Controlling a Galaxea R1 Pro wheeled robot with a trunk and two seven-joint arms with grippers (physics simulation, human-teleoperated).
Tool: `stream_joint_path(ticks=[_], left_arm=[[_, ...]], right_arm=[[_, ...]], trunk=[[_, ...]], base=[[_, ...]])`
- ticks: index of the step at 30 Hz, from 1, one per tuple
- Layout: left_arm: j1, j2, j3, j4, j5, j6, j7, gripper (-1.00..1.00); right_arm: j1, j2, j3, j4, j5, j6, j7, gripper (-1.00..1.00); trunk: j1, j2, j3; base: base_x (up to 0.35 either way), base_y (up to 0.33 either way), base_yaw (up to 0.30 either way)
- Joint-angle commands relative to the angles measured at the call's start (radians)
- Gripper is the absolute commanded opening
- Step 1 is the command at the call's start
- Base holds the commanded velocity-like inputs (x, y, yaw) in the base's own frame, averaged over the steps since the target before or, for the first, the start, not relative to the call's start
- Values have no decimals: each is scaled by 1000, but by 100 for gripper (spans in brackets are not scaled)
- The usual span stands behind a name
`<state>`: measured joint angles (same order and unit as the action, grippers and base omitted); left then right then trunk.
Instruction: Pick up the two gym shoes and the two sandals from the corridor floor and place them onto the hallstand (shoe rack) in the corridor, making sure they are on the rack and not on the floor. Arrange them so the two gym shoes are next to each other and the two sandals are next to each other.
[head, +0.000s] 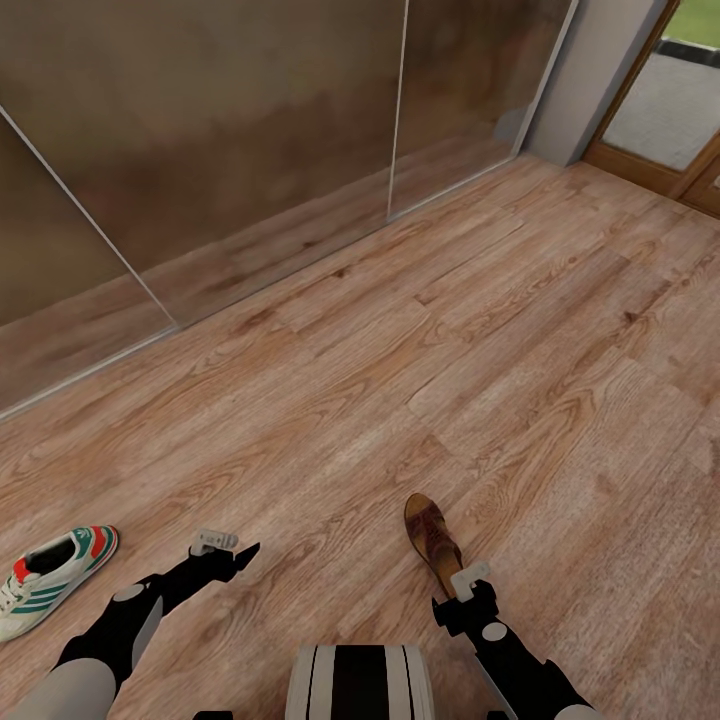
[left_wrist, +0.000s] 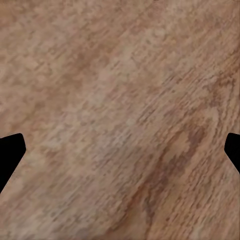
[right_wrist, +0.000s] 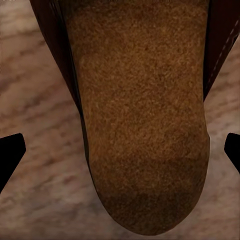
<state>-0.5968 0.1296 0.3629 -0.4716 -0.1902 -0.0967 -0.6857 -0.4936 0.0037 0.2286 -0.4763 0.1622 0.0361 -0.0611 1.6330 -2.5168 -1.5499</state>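
No footwear racked yet — right gripper (head: 462, 580), fingers wide, hangs over the dark brown leather sandal (head: 432, 535) at 5 o'clock on the wood-plank floor (head: 400, 350); white green-striped sneaker (head: 50, 580) at 8 o'clock — left gripper (head: 232, 556) spread, empty.

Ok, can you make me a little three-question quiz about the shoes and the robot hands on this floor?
1. True or false: the white lace-up sneaker with green stripes lies beside the left gripper.
2. Which is under the right gripper? A) dark brown leather sandal B) sneaker
3. Fill in: both shoes lie on the light brown wood-plank ____.

Key: 1 true; 2 A; 3 floor. Both grippers' jaws stand open.
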Motion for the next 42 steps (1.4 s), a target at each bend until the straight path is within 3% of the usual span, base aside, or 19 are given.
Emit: stream_joint_path(ticks=[1, 12, 19, 29, 30, 42], left_arm=[[0, -1, 7, -1, -11, -8, -5, 100], [0, -1, 7, -9, -11, -8, -6, 100], [0, -1, 7, -10, -10, -8, -6, 100], [0, 1, 7, -10, -9, -8, -6, 100], [0, 1, 7, -10, -9, -8, -7, 100], [1, 1, 7, -12, -9, -10, -9, 100]], right_arm=[[0, 0, 4, -1, 10, 4, -6, 100], [0, -1, 3, 0, 10, 4, -6, 100], [0, -1, 1, -1, 10, 4, -6, 100], [0, -1, -26, -1, 10, 4, -6, 100], [0, -1, -28, -1, 10, 4, -6, -100], [0, -1, -31, -1, 10, 4, -6, -100]], trunk=[[0, 0, 0], [0, 0, 0], [2, -1, -16], [2, -1, -16], [2, -1, -16], [2, -1, -16]], base=[[0, 0, 0], [0, 0, 0], [0, 0, 0], [0, 0, 0], [0, 0, 0], [0, 0, 0]])
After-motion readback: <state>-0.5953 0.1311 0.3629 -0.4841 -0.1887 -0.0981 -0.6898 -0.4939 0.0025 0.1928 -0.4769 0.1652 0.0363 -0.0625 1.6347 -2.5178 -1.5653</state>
